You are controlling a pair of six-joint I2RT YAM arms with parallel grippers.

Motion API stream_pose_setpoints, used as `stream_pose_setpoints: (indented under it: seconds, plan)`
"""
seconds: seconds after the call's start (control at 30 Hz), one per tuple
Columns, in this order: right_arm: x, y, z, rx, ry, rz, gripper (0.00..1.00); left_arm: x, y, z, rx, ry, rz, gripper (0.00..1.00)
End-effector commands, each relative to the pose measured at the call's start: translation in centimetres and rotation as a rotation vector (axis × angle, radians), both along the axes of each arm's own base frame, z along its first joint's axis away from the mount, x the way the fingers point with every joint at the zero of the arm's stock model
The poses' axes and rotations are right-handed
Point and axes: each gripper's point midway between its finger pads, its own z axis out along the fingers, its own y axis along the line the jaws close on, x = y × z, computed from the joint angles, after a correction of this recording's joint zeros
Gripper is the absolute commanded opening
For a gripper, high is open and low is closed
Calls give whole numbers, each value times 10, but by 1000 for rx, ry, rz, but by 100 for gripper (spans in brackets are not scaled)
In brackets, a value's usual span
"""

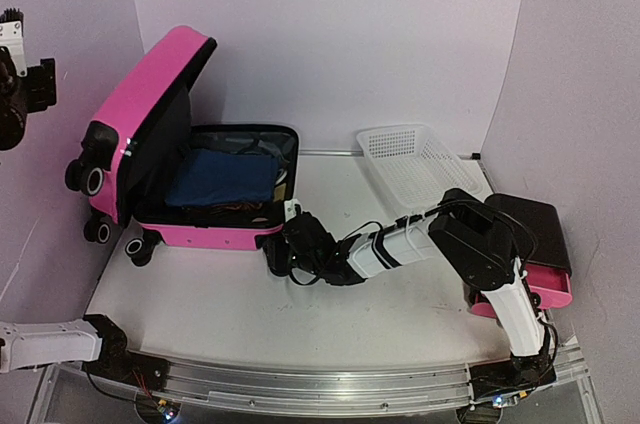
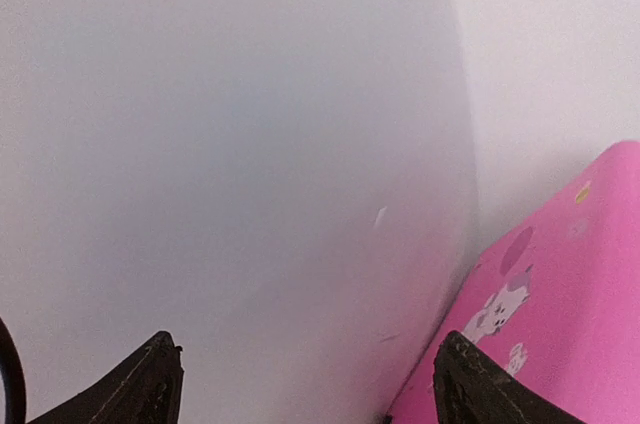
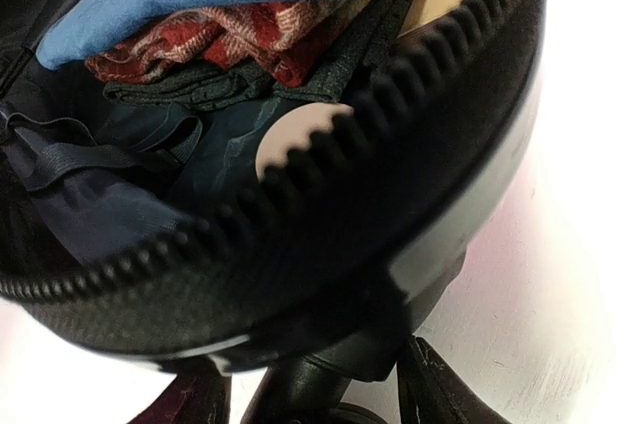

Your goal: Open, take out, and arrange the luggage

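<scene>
Luggage (image 1: 200, 236): left of table, lid propped up, clothes (image 1: 222, 177) packed inside.
Left gripper (image 2: 305, 384): my fingers are spread, holding nothing, beside the stickered lid.
Right gripper (image 3: 310, 399): my fingers straddle the near corner's wheel mount, probably to steady the shell. Whether they pinch it, I cannot tell.

Upright lid (image 1: 150, 84) walls left; luggage (image 1: 200, 236) open above.

The pink luggage (image 1: 150, 104) lies open at far left, lid propped up, a blue cloth (image 1: 222, 177) inside; the right gripper (image 1: 285, 244) is at its near right corner.
</scene>
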Motion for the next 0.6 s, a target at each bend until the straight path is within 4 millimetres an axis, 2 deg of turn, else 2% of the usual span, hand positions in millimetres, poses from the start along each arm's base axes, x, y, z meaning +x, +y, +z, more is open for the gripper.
stream_pose_setpoints:
  seconds: [0.0, 0.1, 0.2, 0.37, 0.47, 0.57]
  plan:
    - [-40, 40, 20, 105, -12, 179, 43, 2, -78, -31, -285, 110, -570, 88]
    - [-40, 42, 19, 108, -8, 187, 45, 0, -151, -44, -429, 220, -943, 88]
    - [-41, 45, 21, 112, -1, 198, 48, 6, -195, -70, -518, 369, -1107, 88]
    - [-43, 34, 33, 108, -6, 177, 64, 24, -214, -126, -568, 546, -1085, 91]
    - [-45, 22, 45, 99, -17, 165, 74, 24, -229, -151, -590, 643, -1130, 91]
    - [-48, 9, 60, 76, -33, 166, 84, 26, -250, -186, -700, 752, -1165, 91]
